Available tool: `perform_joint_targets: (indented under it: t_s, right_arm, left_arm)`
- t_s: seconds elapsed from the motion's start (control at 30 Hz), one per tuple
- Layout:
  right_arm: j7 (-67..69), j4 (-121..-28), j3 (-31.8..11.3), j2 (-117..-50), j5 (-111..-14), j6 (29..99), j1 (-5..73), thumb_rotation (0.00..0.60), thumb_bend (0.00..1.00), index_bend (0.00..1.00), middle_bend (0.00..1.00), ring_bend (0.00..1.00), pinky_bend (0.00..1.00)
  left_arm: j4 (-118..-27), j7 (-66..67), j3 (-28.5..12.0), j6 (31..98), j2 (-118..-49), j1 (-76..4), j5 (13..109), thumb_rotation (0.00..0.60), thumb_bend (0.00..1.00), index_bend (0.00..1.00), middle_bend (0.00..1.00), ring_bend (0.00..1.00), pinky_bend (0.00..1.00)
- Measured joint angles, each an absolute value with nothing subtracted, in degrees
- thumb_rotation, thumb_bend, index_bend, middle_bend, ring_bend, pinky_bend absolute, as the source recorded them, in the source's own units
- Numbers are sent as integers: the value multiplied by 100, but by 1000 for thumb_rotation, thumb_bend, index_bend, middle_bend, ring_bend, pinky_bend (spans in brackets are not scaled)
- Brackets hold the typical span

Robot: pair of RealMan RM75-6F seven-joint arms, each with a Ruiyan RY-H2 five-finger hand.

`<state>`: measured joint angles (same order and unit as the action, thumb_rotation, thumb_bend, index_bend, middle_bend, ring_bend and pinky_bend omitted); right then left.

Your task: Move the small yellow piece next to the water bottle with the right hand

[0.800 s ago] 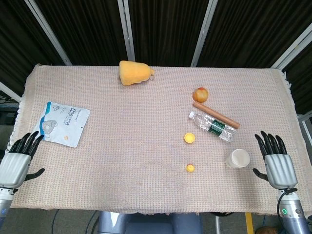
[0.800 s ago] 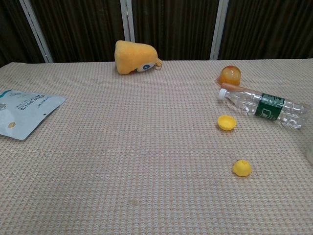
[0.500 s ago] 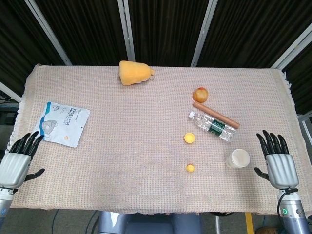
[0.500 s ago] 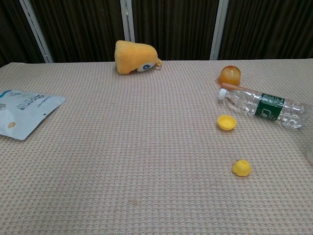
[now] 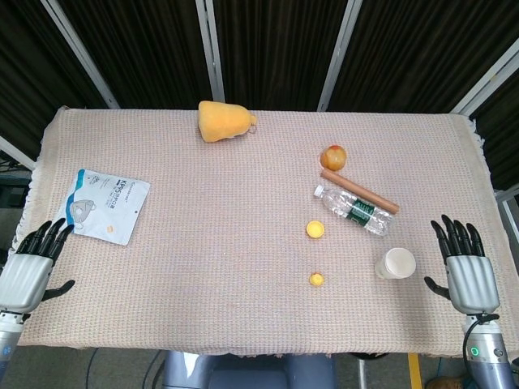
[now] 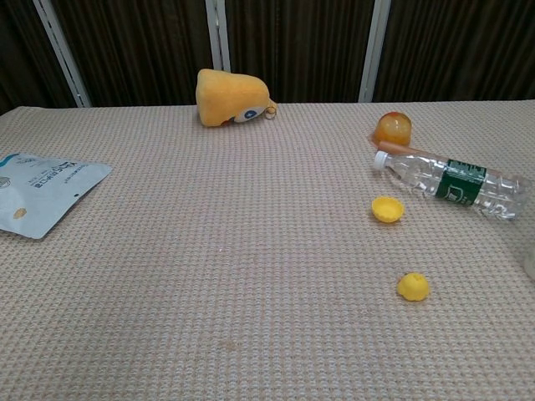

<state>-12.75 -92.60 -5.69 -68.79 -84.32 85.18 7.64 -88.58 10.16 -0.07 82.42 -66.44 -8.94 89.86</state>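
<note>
A small yellow piece (image 5: 316,279) (image 6: 413,286) lies on the woven cloth near the front. A second, slightly larger yellow piece (image 5: 315,230) (image 6: 387,209) sits just in front of the clear water bottle (image 5: 354,210) (image 6: 456,185), which lies on its side with a green label. My right hand (image 5: 466,267) hovers at the table's front right corner, fingers spread, holding nothing. At the front left corner my left hand (image 5: 28,267) is likewise spread and holds nothing. Neither hand shows in the chest view.
A white cup (image 5: 395,263) stands between the right hand and the yellow pieces. A brown stick (image 5: 358,191) and an apple (image 5: 333,156) lie behind the bottle. A yellow plush toy (image 5: 222,121) is at the back; a mask packet (image 5: 107,204) lies at left.
My right hand has drifted slightly right. The objects have not moved.
</note>
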Motion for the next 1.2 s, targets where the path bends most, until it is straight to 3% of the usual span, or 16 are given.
perform_joint_targets:
  t_s: [0.4, 0.73, 1.0, 1.2]
  right_arm:
    - [-1436, -9667, -543, -6876, -8452, 8438, 798, 600, 9, 170, 0, 0, 0]
    - [-2105, -10528, -597, -7077, -8459, 8245, 1005, 600, 46, 193, 0, 0, 0]
    - [-3205, -10920, -741, -7841, -8057, 8001, 1302, 600, 51, 200, 0, 0, 0]
    - [-3846, -10531, -938, -8768, -7342, 7912, 1548, 600, 66, 228, 0, 0, 0]
  left_arm:
    - [-8860, 972, -14, 8245, -6640, -893, 8969, 600, 0, 0, 0, 0, 160]
    - [-8868, 967, 1, 8203, -6630, -907, 8973, 600, 0, 0, 0, 0, 160]
    - [-8862, 910, -3, 8196, -6630, -898, 8936, 600, 0, 0, 0, 0, 160]
    - [-8850, 873, -20, 8185, -6636, -905, 8911, 600, 0, 0, 0, 0, 161]
